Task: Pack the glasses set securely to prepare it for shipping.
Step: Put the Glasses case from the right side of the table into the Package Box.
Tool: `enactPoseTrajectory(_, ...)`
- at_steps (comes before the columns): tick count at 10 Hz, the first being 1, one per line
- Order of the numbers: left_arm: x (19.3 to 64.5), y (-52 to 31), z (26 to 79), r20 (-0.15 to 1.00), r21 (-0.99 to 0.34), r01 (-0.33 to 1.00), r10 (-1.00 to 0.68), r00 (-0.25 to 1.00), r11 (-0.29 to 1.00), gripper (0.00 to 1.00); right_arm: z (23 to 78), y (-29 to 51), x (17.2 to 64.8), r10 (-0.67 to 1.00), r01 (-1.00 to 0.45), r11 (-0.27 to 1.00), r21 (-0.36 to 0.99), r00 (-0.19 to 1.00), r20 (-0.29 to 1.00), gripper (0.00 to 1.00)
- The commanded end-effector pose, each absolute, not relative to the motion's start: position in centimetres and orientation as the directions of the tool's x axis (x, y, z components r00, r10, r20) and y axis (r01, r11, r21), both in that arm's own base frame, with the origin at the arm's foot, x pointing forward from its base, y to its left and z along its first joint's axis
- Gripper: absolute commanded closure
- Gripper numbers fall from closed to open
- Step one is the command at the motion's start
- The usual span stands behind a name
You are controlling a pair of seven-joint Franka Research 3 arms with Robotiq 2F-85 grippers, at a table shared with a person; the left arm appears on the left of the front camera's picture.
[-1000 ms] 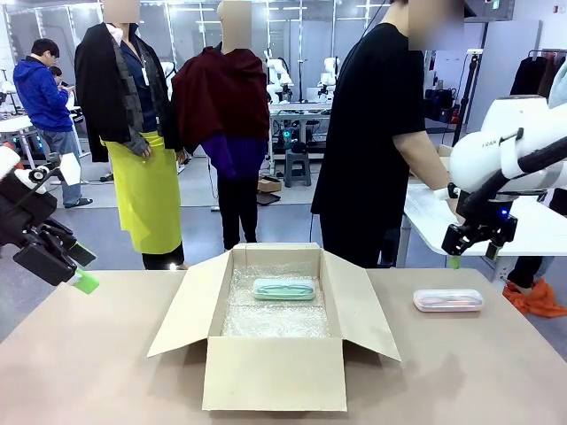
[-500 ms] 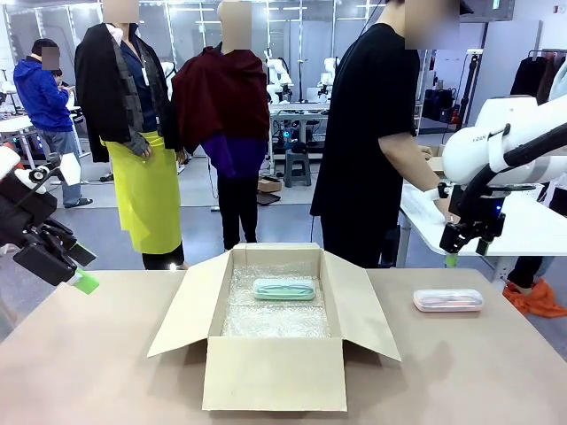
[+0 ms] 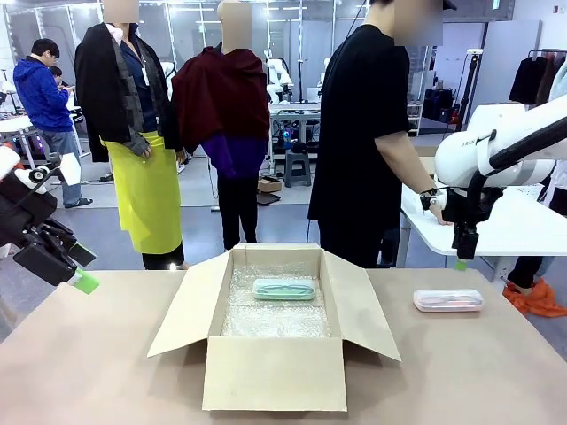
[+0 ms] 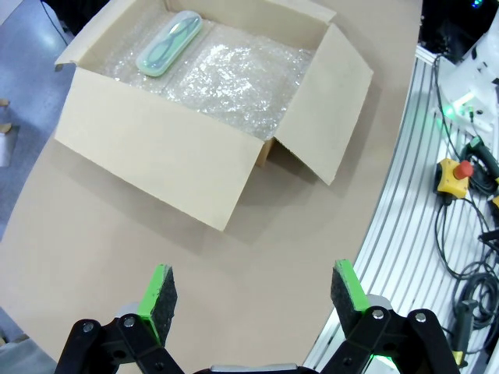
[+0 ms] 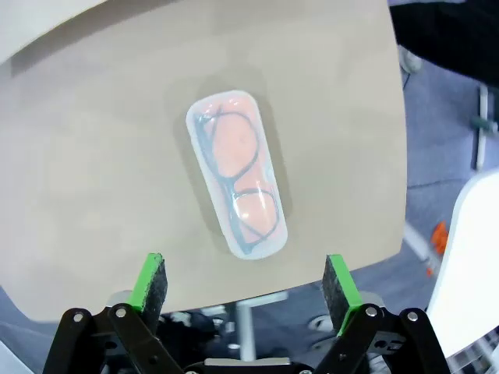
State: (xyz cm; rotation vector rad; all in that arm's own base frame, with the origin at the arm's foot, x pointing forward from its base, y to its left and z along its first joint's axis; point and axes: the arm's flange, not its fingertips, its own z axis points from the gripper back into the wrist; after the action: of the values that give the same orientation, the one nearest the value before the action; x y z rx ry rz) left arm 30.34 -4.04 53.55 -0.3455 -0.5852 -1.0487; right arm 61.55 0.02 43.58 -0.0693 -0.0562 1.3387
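Inside box, 12 o'clock end: mint-green case.
pink case: on table, 3 o'clock of box.
right gripper: spread empty above pink case; narrow width to be spanned squarely.
left gripper: spread, empty.

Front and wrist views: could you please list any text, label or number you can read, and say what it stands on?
Nothing is clear enough to quote.
Right arm: small dark lettering on its white shell, too blurred to read.
Box, green case, pink case: no print that I can see.
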Motion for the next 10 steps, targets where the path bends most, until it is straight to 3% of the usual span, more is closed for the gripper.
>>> enactPoseTrajectory(1,30.2,-3.9,53.7,0.615,-0.009,0.892,-0.701,0.361,0.452,0.00,42.7,-1.1,61.8,0.994,-0.991,0.112,-0.080,0.110,0.019,0.00)
enactPoseTrajectory(5,30.2,-3.9,53.7,0.615,-0.009,0.892,-0.701,0.361,0.452,0.00,38.2,-0.8,62.7,0.991,-0.990,0.135,-0.031,0.135,0.025,0.00)
enactPoseTrajectory(10,30.2,-3.9,53.7,0.615,-0.009,0.892,-0.701,0.361,0.452,0.00,31.3,0.9,63.8,0.997,-0.994,0.083,-0.078,0.083,0.005,0.00)
